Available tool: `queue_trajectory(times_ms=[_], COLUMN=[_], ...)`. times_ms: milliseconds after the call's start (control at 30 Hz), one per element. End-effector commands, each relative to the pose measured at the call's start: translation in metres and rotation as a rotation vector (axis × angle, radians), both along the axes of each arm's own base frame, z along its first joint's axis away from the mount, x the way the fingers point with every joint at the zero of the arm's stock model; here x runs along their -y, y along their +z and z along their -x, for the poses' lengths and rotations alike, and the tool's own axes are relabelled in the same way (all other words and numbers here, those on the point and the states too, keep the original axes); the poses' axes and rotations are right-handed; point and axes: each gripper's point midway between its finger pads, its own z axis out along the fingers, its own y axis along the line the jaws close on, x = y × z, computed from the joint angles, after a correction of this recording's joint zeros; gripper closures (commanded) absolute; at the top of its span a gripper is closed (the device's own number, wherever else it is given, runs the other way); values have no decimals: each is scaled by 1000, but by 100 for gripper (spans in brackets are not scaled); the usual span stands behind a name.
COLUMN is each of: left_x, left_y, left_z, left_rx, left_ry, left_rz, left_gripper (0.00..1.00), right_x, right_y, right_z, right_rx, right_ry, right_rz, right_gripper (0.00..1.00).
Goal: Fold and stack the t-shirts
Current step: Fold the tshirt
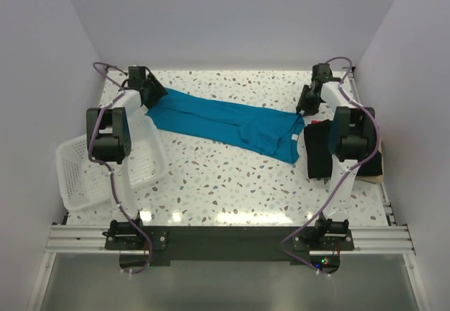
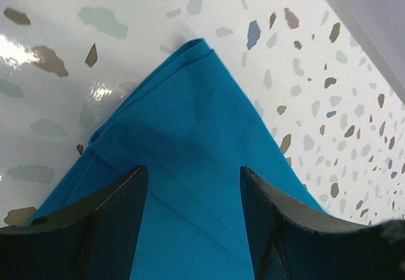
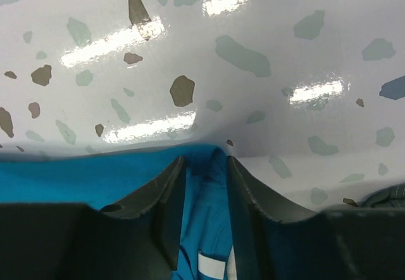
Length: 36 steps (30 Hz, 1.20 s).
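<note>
Teal shirt (image 1: 225,121) stretched as a long band across the far table, one end at 10 o'clock under the left gripper (image 2: 193,175), the other at 2 o'clock at the right gripper (image 3: 205,163). Black shirt (image 1: 318,155) folded at 3 o'clock, basket (image 1: 77,177) at 8 o'clock. Left fingers spread wide, straddling the corner without pinching it. Right fingers only narrowly parted over the label end; any hold on the cloth impossible to judge. Probably squaring up ahead of the next fold. Pinch every layer at both ends, lift just clear, keep the band taut, carry one end squarely over the other, match edges before letting go. Stay off the black shirt.
</note>
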Motion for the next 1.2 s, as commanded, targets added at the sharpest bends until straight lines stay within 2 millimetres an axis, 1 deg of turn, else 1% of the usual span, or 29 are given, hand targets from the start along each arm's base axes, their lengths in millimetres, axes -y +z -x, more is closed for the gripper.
queue_trajectory(times_ms=[0,33,100,133,167,200,233,267,300,333,367,400,433,467,533,567,600,633,667,700,733,800,867,933,967,1000,1033,1133,1167], left_x=[-12,-16,-29,-37,-40,-47,-50,-51,-54,-53,-53,-52,-52,-52,-51,-51,-48,-47,-45,-42,-41,-33,-21,1,6,27,35,85,95], left_y=[79,79,82,69,73,69,56,57,51,39,36,31,22,19,12,11,14,12,14,25,22,31,34,36,37,44,42,52,53], left_z=[-29,-29,-37,-35,-39,-39,-36,-37,-36,-33,-33,-31,-29,-27,-24,-23,-22,-19,-18,-21,-17,-17,-16,-15,-14,-13,-9,-1,2], left_rx=[161,147,144,101,104,86,43,38,22,-13,-21,-36,-59,-68,-84,-87,-81,-85,-75,-40,-45,-22,-16,-7,-2,17,16,69,75], left_ry=[-11,-7,9,26,32,40,44,42,37,29,23,12,5,-2,-15,-21,-28,-34,-42,-47,-50,-65,-91,-147,-162,-203,-225,-365,-412], left_rz=[-63,-83,-137,-154,-161,-172,-186,-198,-212,-214,-217,-221,-218,-222,-221,-221,-217,-214,-211,-209,-206,-202,-208,-185,-169,-159,-148,-124,-122], left_gripper=[35,35,36,38,40,41,43,43,43,43,44,44,44,43,42,42,42,42,41,41,41,41,41,41,41,41,41,41,41], right_x=[-4,-10,-17,-20,-27,-31,-36,-42,-49,-61,-67,-79,-86,-99,-110,-121,-127,-135,-138,-139,-141,-137,-134,-134,-134,-133,-132,-127,-127], right_y=[39,45,58,58,68,69,68,68,74,67,66,71,62,61,55,52,48,46,44,38,41,39,40,40,40,41,43,59,73], right_z=[-16,-16,-14,-11,-9,-7,-1,3,7,18,23,31,43,52,74,83,96,105,110,120,123,126,126,123,123,124,124,125,122], right_rx=[100,111,132,129,147,147,137,131,140,111,99,98,63,52,11,-4,-30,-49,-58,-81,-75,-77,-75,-73,-72,-72,-66,-32,6], right_ry=[26,42,55,59,72,79,77,86,97,114,119,144,149,178,200,227,238,257,266,262,267,250,240,227,221,209,202,194,201], right_rz=[-37,-67,-83,-89,-100,-107,-121,-143,-154,-168,-182,-210,-229,-257,-266,-271,-282,-284,-283,-278,-272,-254,-246,-242,-242,-241,-233,-205,-197], right_gripper=[63,61,59,59,59,59,59,59,59,59,59,59,59,59,58,57,57,57,57,57,56,56,55,55,55,55,55,55,54])
